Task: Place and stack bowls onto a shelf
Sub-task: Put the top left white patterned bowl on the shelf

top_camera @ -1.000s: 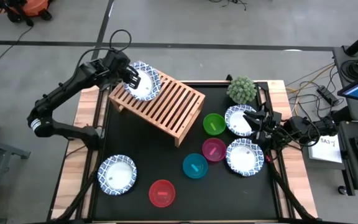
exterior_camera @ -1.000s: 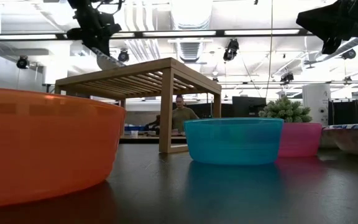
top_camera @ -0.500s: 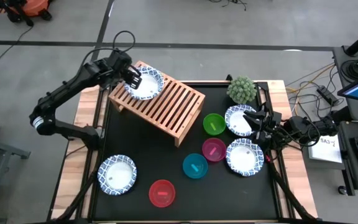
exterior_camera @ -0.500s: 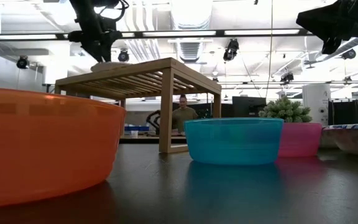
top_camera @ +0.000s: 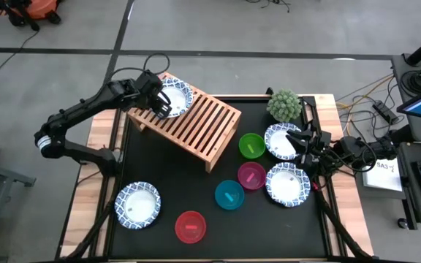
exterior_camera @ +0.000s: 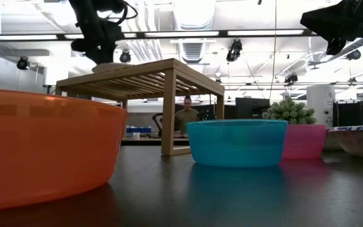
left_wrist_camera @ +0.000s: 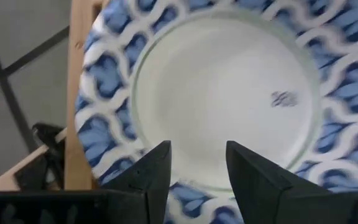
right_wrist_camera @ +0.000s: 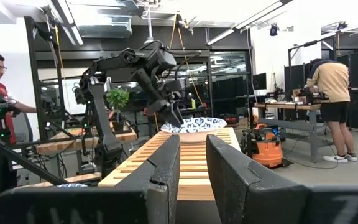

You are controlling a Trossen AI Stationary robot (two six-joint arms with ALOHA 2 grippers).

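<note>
Now round patterned bowl (top_camera: 175, 96) (glossy white centre) sits on slatted wooden shelf (top_camera: 196, 124).

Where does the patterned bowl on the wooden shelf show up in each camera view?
High: bowl upper left, on shelf's far corner.
Low: a sliver atop the shelf.
Left wrist: fills the picture.
Right wrist: centre, at shelf's far end.
Shared landmark: the shelf.

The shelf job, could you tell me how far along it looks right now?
Done: one patterned bowl sits on the shelf. In hand: the left gripper, fingers apart, is at that bowl's rim; the right gripper waits over the right-hand bowls. Left: three patterned bowls and the green, magenta, teal and red ones on the table.
</note>
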